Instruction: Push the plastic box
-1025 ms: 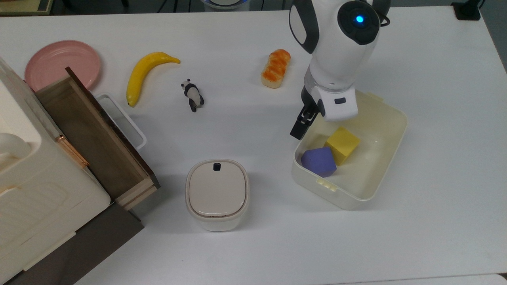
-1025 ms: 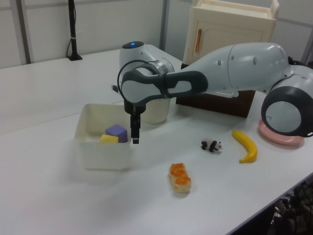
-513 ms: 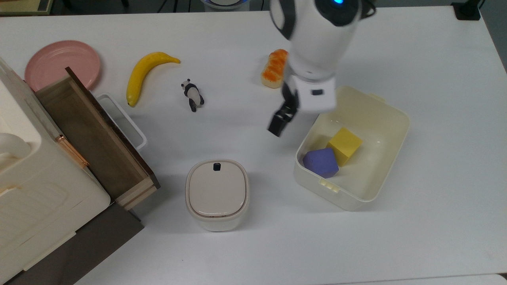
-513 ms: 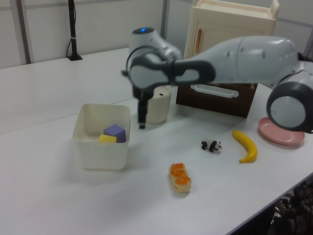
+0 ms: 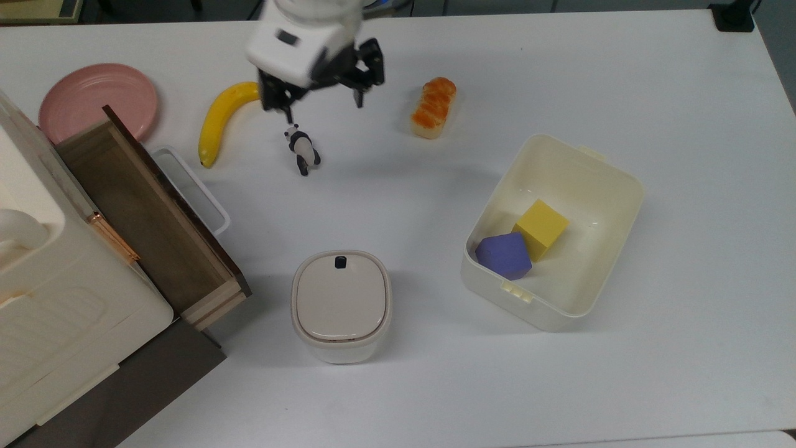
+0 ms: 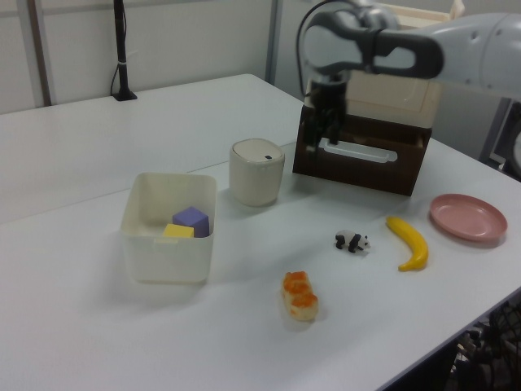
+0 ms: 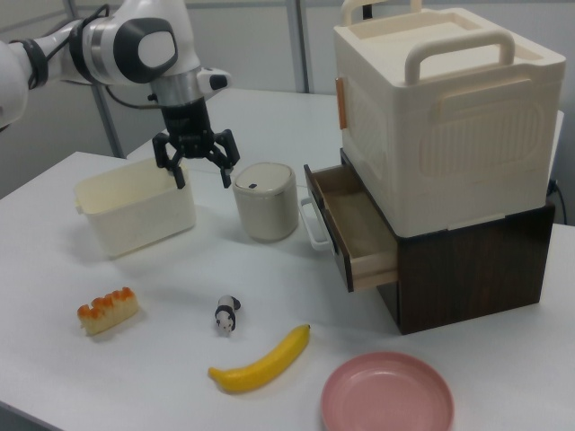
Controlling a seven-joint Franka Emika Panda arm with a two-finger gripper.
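The plastic box [image 5: 547,313] is a cream tub with rounded corners on the white table, at the top view's right. A yellow cube [image 5: 540,227] and a purple block [image 5: 504,255] lie inside it. The box also shows in the left view [image 6: 167,254] and the right view [image 7: 135,220]. My gripper [image 5: 323,102] hangs open and holds nothing, far from the box at the top view's upper left, above the toy panda [image 5: 303,149]. In the right view the gripper [image 7: 202,175] has its two fingers spread wide, and the left view shows the gripper [image 6: 326,130] in front of the drawer.
A lidded white bin [image 5: 341,305] stands at the table's middle front. A banana [image 5: 221,118], a bread loaf [image 5: 433,106] and a pink plate [image 5: 96,99] lie toward the back. A cream cabinet with an open wooden drawer [image 5: 143,205] fills the top view's left.
The gripper has left the box's side, risen and swung to the top view's upper left. Its fingers are still spread. The box has slid slightly to the top view's right.
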